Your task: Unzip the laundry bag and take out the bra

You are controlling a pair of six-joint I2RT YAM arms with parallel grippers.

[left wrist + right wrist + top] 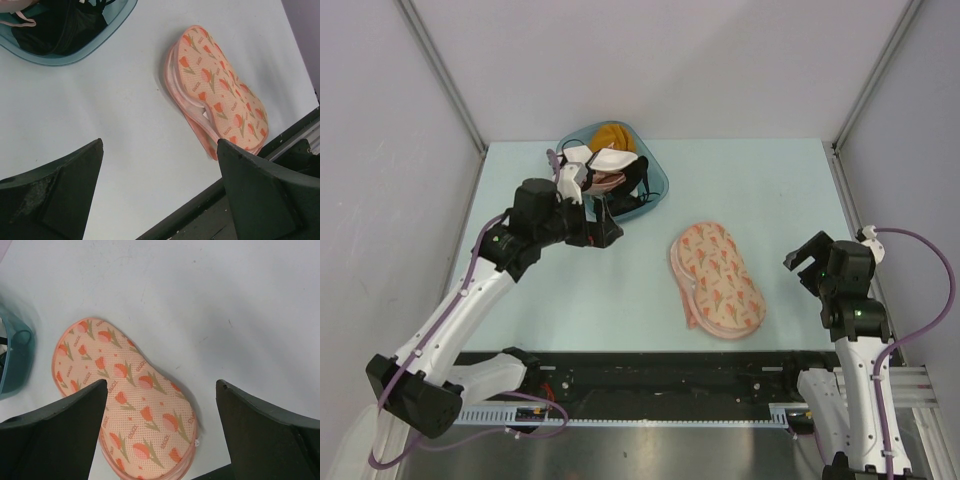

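The laundry bag (718, 277), peach with orange tulips and a pink rim, lies flat near the table's front middle. In the left wrist view the laundry bag (220, 90) shows its rim parted a little along the near side. The bra (613, 160), pale white, lies on top of other garments in the teal tub (658, 185). My left gripper (603, 222) hangs open and empty just in front of the tub; seen from its wrist, the left gripper (160, 144) has only bare table between its fingers. My right gripper (803, 268) is open to the right of the bag; from its wrist the right gripper (161, 384) is above the bag (125, 390), not touching it.
The tub also holds a mustard-yellow garment (610, 135) and dark and pink ones. The tub's rim (75, 57) is at the upper left of the left wrist view, and the tub (17, 365) is at the left edge of the right wrist view. A black rail (670, 375) runs along the table's front edge.
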